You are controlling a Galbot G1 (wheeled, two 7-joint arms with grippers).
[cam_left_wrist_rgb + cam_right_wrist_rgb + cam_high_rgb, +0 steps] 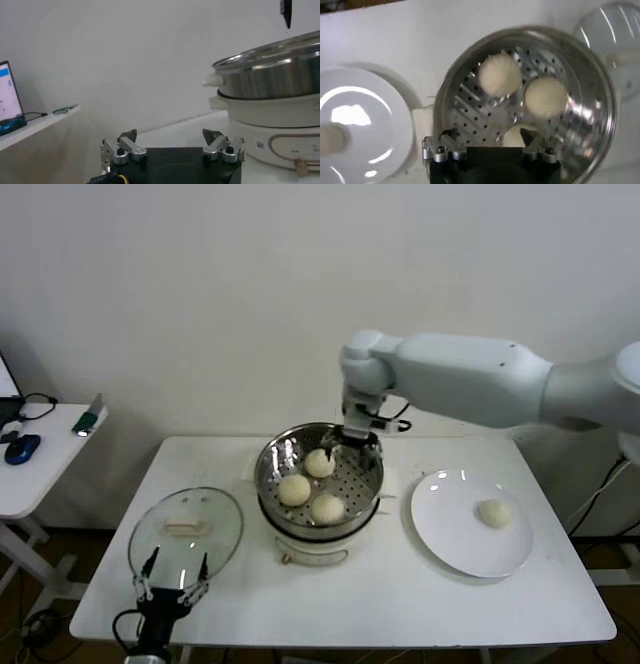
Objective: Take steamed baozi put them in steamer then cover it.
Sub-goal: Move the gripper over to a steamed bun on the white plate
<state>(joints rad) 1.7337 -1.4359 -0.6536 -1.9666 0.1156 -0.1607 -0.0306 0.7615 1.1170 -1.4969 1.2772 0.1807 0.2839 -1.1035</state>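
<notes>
1. The right gripper (357, 438) is held over the far rim of the steamer (274, 484); in the right wrist view its fingers (449, 138) are seen spread apart, released, with nothing between them.
2. Directly below that gripper (490, 139) a bun (516, 136) is seen on the perforated tray, partly hidden by the gripper body.
3. Three buns are counted in the steamer: one at the far side (320, 463), one on the left (294, 489), one nearest the front (327, 508).
4. A fourth bun (495, 513) is left on the white plate (450, 534), to the right of the steamer and well apart from it.
5. The lid (185, 534) is laid flat on the table (400, 604) to the left of the steamer, handle (184, 527) up; the steamer is uncovered.
6. The left gripper (173, 576) is parked low at the front table edge, just before the lid, fingers (125, 145) apart and empty.
7. On the steamer's white base (270, 107) a small label (260, 145) is visible, but nothing on it can be read.
8. A side desk (35, 469) with a blue mouse (22, 448) is seen at far left.
</notes>
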